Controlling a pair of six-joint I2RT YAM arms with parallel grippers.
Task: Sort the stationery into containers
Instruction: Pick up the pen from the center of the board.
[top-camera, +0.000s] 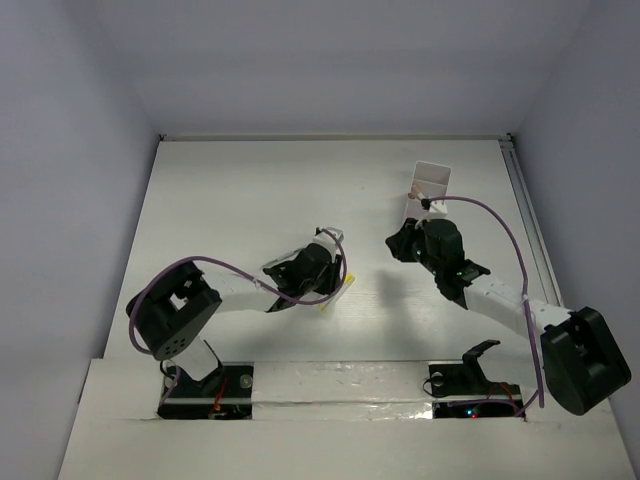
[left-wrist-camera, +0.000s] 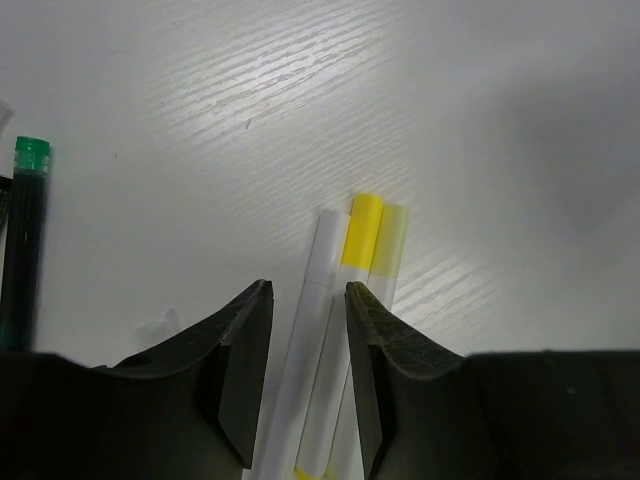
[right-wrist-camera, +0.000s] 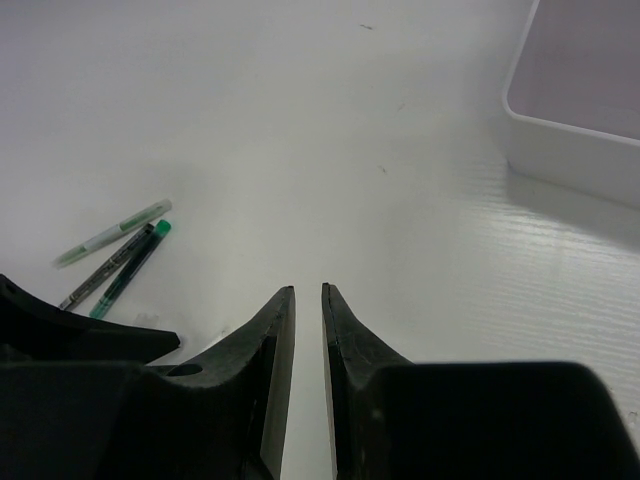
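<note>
Two white markers lie side by side between my left gripper's (left-wrist-camera: 308, 288) fingers: a plain white marker (left-wrist-camera: 318, 268) and a yellow-capped marker (left-wrist-camera: 362, 225). A third marker with a pale yellow cap (left-wrist-camera: 393, 240) lies just outside the right finger. The left gripper (top-camera: 335, 282) is open and low over the table; its left finger stands a little off the white marker. A dark pen with a green cap (left-wrist-camera: 25, 235) lies further left. My right gripper (right-wrist-camera: 307, 289) holds nothing, its jaws a thin slit apart. The white container (top-camera: 428, 185) stands beyond it.
In the right wrist view a pale green highlighter (right-wrist-camera: 115, 232) and two dark pens (right-wrist-camera: 120, 270) lie at the left, beside part of the left arm (right-wrist-camera: 70, 340). The container's rim (right-wrist-camera: 520, 125) is at the upper right. Walls enclose the table.
</note>
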